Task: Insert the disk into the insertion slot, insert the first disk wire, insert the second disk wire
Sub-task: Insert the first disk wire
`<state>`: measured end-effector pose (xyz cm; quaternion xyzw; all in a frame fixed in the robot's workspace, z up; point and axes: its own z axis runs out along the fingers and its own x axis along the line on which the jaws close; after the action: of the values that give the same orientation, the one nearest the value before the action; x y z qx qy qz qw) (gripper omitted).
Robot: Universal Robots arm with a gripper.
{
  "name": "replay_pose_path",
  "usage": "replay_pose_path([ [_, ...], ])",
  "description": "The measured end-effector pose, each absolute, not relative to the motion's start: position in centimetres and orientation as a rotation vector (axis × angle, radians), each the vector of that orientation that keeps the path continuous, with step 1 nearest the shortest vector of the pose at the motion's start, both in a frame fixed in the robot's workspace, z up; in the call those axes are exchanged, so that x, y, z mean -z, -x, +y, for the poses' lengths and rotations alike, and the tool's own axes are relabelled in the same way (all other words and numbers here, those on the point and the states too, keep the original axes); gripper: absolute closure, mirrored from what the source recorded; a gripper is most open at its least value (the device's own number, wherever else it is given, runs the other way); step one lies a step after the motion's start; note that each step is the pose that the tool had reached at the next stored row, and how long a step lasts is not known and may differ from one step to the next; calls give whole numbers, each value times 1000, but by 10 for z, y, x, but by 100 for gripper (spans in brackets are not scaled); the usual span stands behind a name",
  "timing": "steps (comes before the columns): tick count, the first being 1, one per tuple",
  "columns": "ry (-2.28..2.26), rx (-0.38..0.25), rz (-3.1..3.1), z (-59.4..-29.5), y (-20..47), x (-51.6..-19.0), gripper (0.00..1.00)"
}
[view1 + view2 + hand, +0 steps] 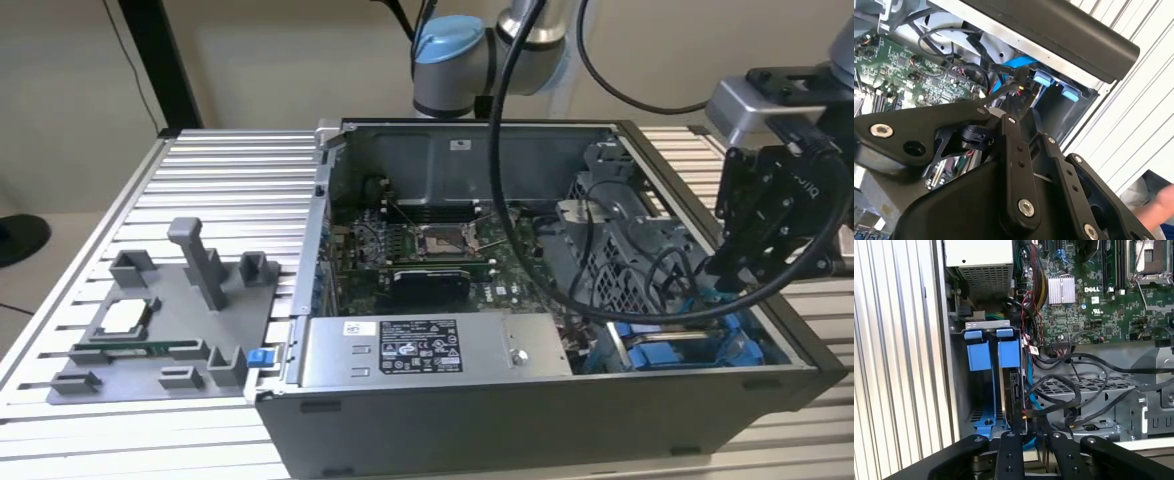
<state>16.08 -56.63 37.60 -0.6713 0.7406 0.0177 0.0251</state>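
Disk [1015, 390] sits edge-on in the insertion slot [983, 422]. The gripper [1028, 432], pinched on a black wire connector [1025, 415], hangs just beside it — a slight tilt could jam the plug, or the loose cables [1074, 390] nearby could snag it.

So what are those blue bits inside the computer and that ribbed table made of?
The blue tabs look like moulded plastic: uniform bright colour, a soft satin sheen and rounded edges. The table looks like bare metal, probably extruded aluminium: it is pale silver-grey and matte, with straight parallel ribs. Looks alone can't confirm either one.
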Motion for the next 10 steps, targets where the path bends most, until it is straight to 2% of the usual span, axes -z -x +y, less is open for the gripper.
replay_pose_path([
  [10,2076,-55,2290,-557,-176,-381,0],
])
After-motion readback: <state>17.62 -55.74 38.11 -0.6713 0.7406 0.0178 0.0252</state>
